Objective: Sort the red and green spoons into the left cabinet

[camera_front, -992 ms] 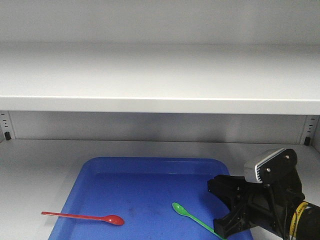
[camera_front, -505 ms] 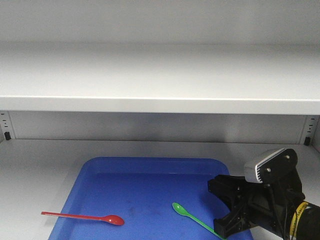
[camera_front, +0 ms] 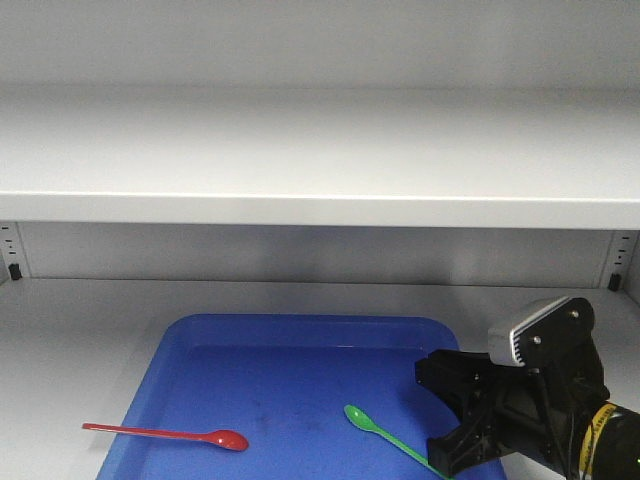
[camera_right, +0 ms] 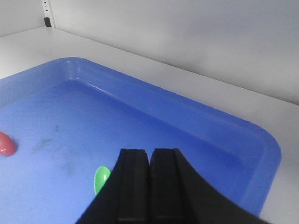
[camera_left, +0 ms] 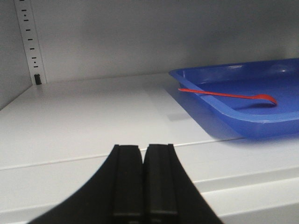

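Note:
The red spoon [camera_front: 165, 433] lies on the left side of a blue tray [camera_front: 300, 325], its handle pointing left. The green spoon [camera_front: 385, 433] lies slantwise right of the tray's middle. Both rest on a lower shelf of the pale cabinet [camera_front: 320, 210]. My right gripper [camera_front: 448, 412] hovers over the tray's right side. In the right wrist view it [camera_right: 150, 150] is shut and empty, with the green spoon's bowl [camera_right: 102, 179] just left of its fingers. My left gripper [camera_left: 142, 147] is shut and empty in front of bare shelf, left of the tray [camera_left: 210, 109] and the red spoon [camera_left: 224, 94].
A wide shelf spans overhead, leaving a low opening above the tray. Black shelf pegs [camera_front: 14, 270] [camera_front: 614, 281] sit on the side walls. A slotted rail [camera_left: 30, 42] runs up the left wall. White shelf surface surrounds the tray.

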You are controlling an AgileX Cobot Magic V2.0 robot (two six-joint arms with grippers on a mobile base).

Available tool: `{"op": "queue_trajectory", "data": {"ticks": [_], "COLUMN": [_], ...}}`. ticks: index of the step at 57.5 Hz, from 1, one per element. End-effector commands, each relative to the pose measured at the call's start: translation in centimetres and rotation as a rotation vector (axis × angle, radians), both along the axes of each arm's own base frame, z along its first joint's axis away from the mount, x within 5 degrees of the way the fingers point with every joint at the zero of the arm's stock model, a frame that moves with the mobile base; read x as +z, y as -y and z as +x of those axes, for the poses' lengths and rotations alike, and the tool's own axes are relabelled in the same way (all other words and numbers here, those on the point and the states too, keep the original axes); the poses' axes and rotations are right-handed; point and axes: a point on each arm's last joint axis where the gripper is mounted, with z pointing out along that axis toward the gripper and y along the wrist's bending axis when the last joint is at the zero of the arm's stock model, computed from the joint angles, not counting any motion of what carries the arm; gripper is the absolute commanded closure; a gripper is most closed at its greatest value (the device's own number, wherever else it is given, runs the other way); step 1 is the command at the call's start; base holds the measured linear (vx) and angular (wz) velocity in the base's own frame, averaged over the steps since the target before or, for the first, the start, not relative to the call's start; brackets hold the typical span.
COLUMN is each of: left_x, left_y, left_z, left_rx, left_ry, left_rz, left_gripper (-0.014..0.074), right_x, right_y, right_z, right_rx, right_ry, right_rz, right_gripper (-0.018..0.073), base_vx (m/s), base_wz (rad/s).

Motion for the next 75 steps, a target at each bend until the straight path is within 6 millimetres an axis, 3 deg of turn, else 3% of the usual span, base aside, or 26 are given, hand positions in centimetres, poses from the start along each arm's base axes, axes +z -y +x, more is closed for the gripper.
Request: {"op": "queue_trajectory", "data": {"ticks": [1, 21, 25, 32, 44, 62, 69, 75], "left_x": [0.2, 0.2, 0.2, 0.2, 0.2, 0.2, 0.2, 0.2], "left_y": [0.0, 0.0, 0.0, 0.0, 0.0, 0.0, 0.0, 0.0], "left_z": [-0.1, -0.1, -0.1, -0.1, -0.1, -0.1, -0.1, -0.1], "left_rx": [0.000, 0.000, 0.000, 0.000, 0.000, 0.000, 0.000, 0.000], "left_ry": [0.075, 0.075, 0.075, 0.075, 0.075, 0.075, 0.075, 0.075], "left_rz": [-0.028, -0.028, -0.028, -0.028, -0.028, -0.028, -0.028, -0.028], "left_gripper": [0.0603, 0.0603, 0.0603, 0.0603, 0.0603, 0.0603, 0.0603, 0.0603], "right_x": [2.1, 2.1, 2.2, 2.9, 2.8, 5.1, 5.9, 5.2], "right_y": [-0.2, -0.2, -0.2, 0.7, 2.3, 4.1, 4.6, 5.4], "right_z": [-0.2, -0.2, -0.1, 0.7, 1.2, -2.4, -3.9, -5.1], "right_rx": [0.026, 0.024, 0.000, -0.141, -0.330, -0.361, -0.356, -0.397], "right_ry": [0.076, 0.076, 0.039, 0.006, 0.032, 0.093, 0.135, 0.165], "right_rz": [0.057, 0.054, 0.140, 0.351, 0.294, -0.035, -0.058, -0.002], "right_gripper": [0.0564, 0.0564, 0.0564, 0.0564, 0.0564, 0.0564, 0.0564, 0.0564], "base_vx": [0.00, 0.00, 0.00, 0.00, 0.00, 0.00, 0.00, 0.00], "base_wz": [0.00, 0.00, 0.00, 0.00, 0.00, 0.00, 0.00, 0.00]}}
